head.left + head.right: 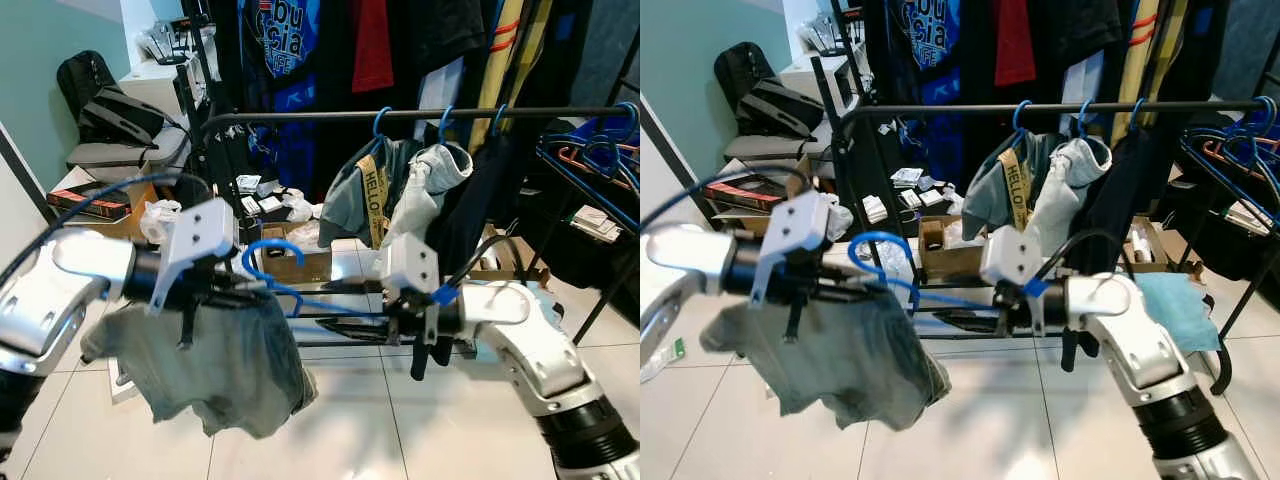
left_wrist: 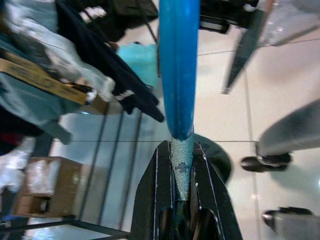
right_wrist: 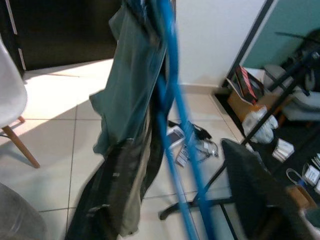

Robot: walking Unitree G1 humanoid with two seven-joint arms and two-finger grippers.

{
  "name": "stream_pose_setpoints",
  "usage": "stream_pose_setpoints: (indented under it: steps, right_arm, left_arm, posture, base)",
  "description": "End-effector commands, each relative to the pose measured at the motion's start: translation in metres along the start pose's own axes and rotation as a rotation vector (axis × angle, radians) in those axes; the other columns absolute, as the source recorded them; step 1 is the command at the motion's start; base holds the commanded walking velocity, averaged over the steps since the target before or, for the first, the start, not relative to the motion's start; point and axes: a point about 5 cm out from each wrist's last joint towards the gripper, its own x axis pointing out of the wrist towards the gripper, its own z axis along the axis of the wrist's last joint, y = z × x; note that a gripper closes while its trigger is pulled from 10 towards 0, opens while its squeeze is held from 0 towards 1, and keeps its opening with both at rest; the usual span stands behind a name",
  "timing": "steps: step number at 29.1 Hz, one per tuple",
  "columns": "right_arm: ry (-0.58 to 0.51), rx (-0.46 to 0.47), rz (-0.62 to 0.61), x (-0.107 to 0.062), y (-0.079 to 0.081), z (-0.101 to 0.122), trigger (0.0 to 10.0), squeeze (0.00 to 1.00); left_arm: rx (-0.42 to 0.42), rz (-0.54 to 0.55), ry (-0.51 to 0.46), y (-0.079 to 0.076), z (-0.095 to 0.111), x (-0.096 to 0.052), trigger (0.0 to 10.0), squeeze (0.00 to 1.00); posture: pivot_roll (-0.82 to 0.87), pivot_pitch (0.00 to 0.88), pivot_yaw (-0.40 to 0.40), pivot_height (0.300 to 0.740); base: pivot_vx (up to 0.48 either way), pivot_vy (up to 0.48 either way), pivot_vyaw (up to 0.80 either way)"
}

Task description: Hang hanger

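I see both arms raised, pointing inward; my left gripper [image 2: 182, 200] pinches tight, my right gripper [image 1: 345, 325] blurred.

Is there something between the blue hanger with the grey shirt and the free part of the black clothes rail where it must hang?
Nothing visible blocks it. The blue hanger with the grey shirt, held in the left end effector, sits below the black rail; the stretch left of the hung grey garment is bare.

Glossy blue plastic hanger [image 1: 268, 262]; limp grey cloth shirt [image 1: 225, 365]; glossy floor tiles [image 1: 420, 430]
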Motion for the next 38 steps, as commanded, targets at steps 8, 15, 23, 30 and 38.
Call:
stream_pose_setpoints:
  steps: [8, 15, 23, 30, 38]
  right_arm:
    - [0.015, 0.094, -0.095, -0.047, -0.004, -0.008, 10.0, 1.00]
    - [0.029, 0.179, -0.155, -0.079, 0.005, -0.019, 10.0, 1.00]
    - [-0.066, 0.396, -0.210, -0.088, 0.025, -0.043, 10.0, 0.00]
    - [-0.283, 0.514, -0.311, -0.083, 0.016, -0.042, 10.0, 0.00]
    - [-0.435, 0.557, -0.370, -0.081, 0.002, -0.034, 10.0, 0.00]
  left_arm:
    - [0.046, 0.096, -0.012, 0.016, 0.002, -0.019, 0.0, 0.00]
    - [0.089, 0.169, -0.056, 0.028, 0.012, -0.037, 0.0, 0.00]
    - [0.192, 0.218, -0.210, 0.042, 0.041, -0.047, 0.0, 0.00]
    - [0.254, 0.163, -0.316, 0.040, 0.056, -0.046, 0.0, 0.00]
    - [0.282, 0.069, -0.359, 0.034, 0.061, -0.039, 0.4, 0.00]
  posture:
    - [-0.06, 0.000, 0.067, 0.740]
    - [-0.07, 0.000, 0.070, 0.740]
    - [-0.07, 0.000, 0.070, 0.740]
    - [-0.06, 0.000, 0.066, 0.740]
    - [-0.07, 0.000, 0.070, 0.740]
  base:
    - [0.000, 0.000, 0.00]
    - [0.000, 0.000, 0.00]
    - [0.000, 0.000, 0.00]
    - [0.000, 0.000, 0.00]
    - [0.000, 0.000, 0.00]
